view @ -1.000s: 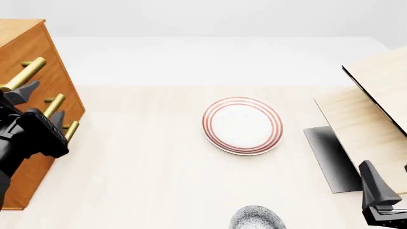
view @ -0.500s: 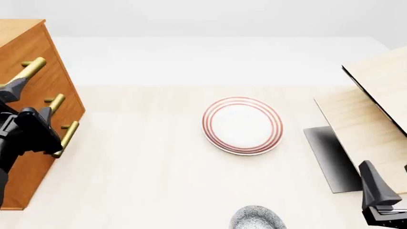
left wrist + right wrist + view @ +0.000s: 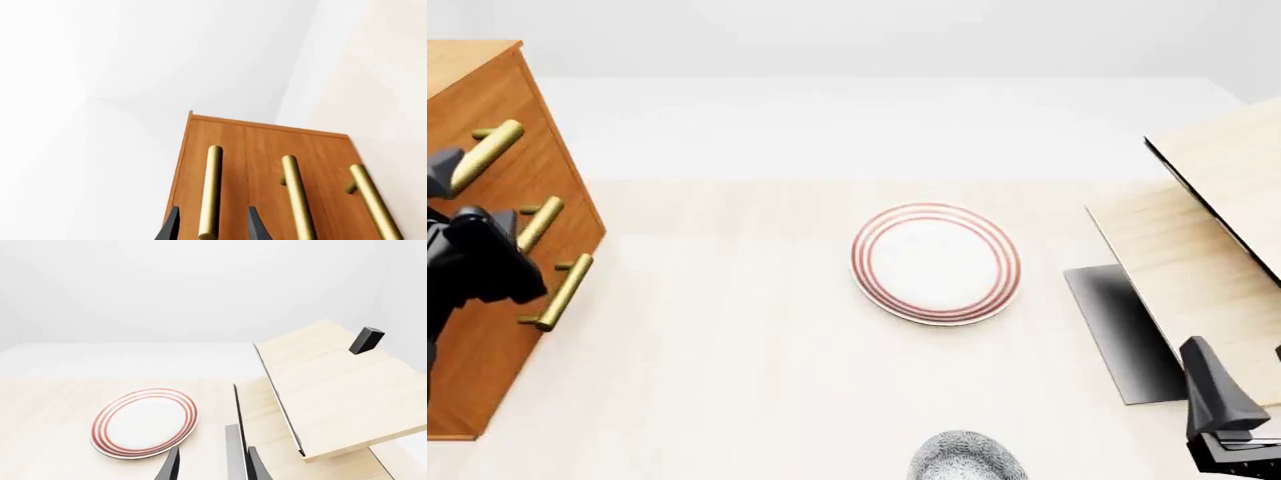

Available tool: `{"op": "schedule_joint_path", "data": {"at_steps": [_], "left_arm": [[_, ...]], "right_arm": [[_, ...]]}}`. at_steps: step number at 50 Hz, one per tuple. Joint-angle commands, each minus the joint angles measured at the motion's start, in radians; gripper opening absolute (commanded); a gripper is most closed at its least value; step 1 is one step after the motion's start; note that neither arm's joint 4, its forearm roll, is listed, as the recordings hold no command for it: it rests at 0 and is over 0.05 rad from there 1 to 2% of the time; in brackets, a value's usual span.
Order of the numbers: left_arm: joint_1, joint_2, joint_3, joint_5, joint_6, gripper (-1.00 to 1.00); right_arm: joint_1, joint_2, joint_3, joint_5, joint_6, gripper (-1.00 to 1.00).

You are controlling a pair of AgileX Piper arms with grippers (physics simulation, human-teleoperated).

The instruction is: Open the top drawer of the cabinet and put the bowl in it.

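Observation:
The cabinet (image 3: 501, 215) stands at the table's left edge with its three drawers shut. My left gripper (image 3: 446, 172) is open at the top drawer's brass handle (image 3: 487, 155). In the left wrist view the handle (image 3: 212, 192) runs between the two fingertips (image 3: 172, 227), on the top drawer (image 3: 230, 150); I cannot tell whether they touch it. The speckled bowl (image 3: 965, 458) sits at the near edge, cut off by the frame. My right gripper (image 3: 1228, 420) is open and empty at the near right, to the right of the bowl; it also shows in the right wrist view (image 3: 213, 467).
A white plate with red rings (image 3: 936, 263) lies mid-table and also shows in the right wrist view (image 3: 145, 421). A pale light-wood structure with black edges (image 3: 1214, 230) fills the right side, with a grey panel (image 3: 1121, 330) at its foot. The two lower handles (image 3: 541, 222) stick out of the cabinet.
My left arm has moved left toward the cabinet, bringing its fingers up around the top handle. The right arm, bowl and plate have not moved.

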Motion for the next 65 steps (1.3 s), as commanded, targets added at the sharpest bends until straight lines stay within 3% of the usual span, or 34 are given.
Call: {"op": "schedule_joint_path", "data": {"at_steps": [1,25,44,45,65], "left_arm": [[0.020,0.044,-0.023,-0.023,-0.004,1.00],[0.079,0.155,-0.073,-0.076,-0.019,1.00],[0.112,0.158,-0.078,-0.076,-0.030,1.00],[0.111,0.153,-0.077,-0.075,-0.032,-1.00],[0.064,0.065,-0.028,-0.041,-0.009,-1.00]], "right_arm": [[0.000,-0.002,0.001,0.000,0.000,1.00],[0.000,-0.002,0.001,0.000,0.000,1.00],[0.000,-0.002,0.001,0.000,0.000,1.00],[0.000,-0.002,0.001,0.000,0.000,1.00],[0.000,-0.002,0.001,0.000,0.000,1.00]]}}
